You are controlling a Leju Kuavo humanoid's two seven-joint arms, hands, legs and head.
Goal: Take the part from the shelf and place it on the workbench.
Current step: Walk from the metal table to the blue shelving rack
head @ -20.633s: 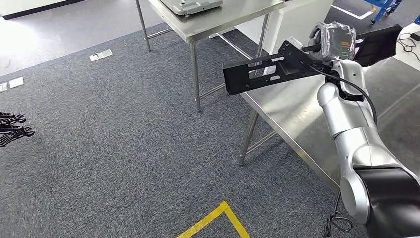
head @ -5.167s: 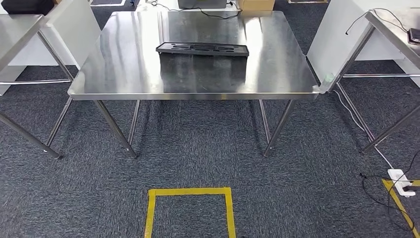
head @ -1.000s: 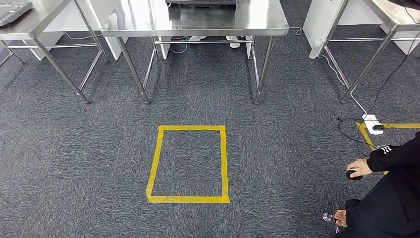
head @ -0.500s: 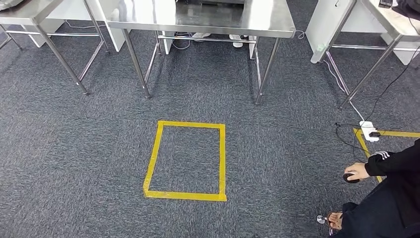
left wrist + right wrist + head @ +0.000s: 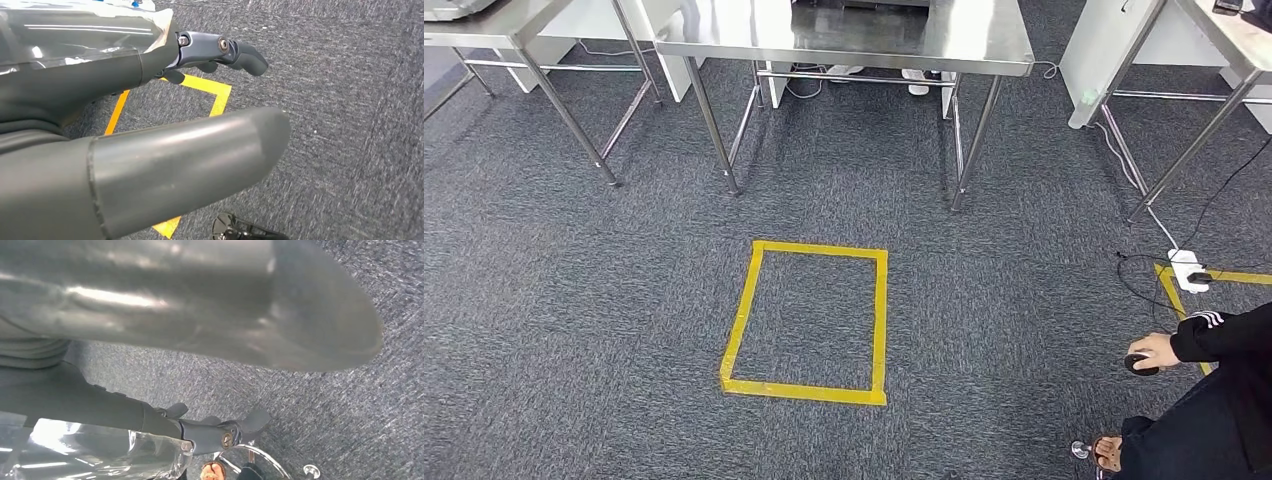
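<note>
- Steel is showing along the upper edge of the head frame, where the workbench [image 5: 844, 45] is cropped at its near rim; the part we are tasked with is lying outside what we are seeing now, so we cannot point to it, though about five seconds earlier it was resting flat on that same bench top.
- We are judging the placing as done and ourselves as backing away: against the frame half a second ago, the whole picture is sliding, which is our camera moving, not the furniture.
- We are carrying nothing: the left hand [image 5: 150, 150] is hanging over the carpet with thumb and dark fingers apart, and the right hand [image 5: 200, 340] is doing likewise, fingers spread and bare.
- Twenty seconds ago the right hand was gripping the long black part beside a table; now it is free.
- We are looking at the yellow tape square [image 5: 809, 320] in the centre of the frame, with grey carpet [image 5: 574, 300] around it.
- A person's hand [image 5: 1152, 350] is resting on a small dark object at the lower right, near a power strip [image 5: 1189, 270].
</note>
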